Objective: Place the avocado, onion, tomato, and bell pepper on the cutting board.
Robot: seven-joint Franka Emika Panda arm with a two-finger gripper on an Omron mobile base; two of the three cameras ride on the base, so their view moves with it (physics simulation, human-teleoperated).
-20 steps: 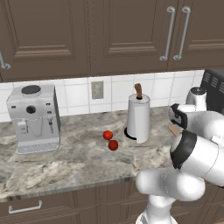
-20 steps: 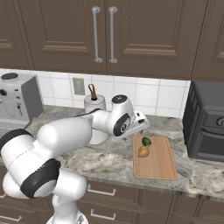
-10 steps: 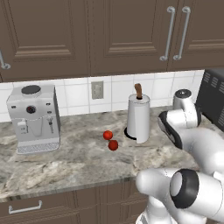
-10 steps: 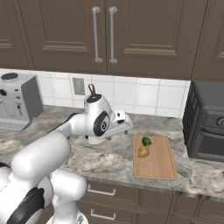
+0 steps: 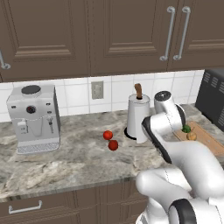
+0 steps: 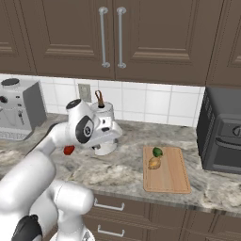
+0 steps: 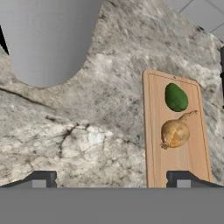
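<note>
The wooden cutting board lies on the counter with the dark green avocado and the tan onion resting on it side by side. My gripper hangs open and empty above the counter, left of the board and beside the paper towel roll. In the right base view the gripper sits in front of the roll, apart from the board. Two small red round vegetables lie left of the roll; I cannot tell which is the tomato and which the bell pepper.
A paper towel holder stands mid-counter. A grey coffee machine sits at the far left and a dark toaster oven at the far right. Tiled wall and brown cabinets close off the back.
My hand has swung left, away from above the cutting board to beside the paper towel roll. It stayed open. The avocado and onion have not moved.
</note>
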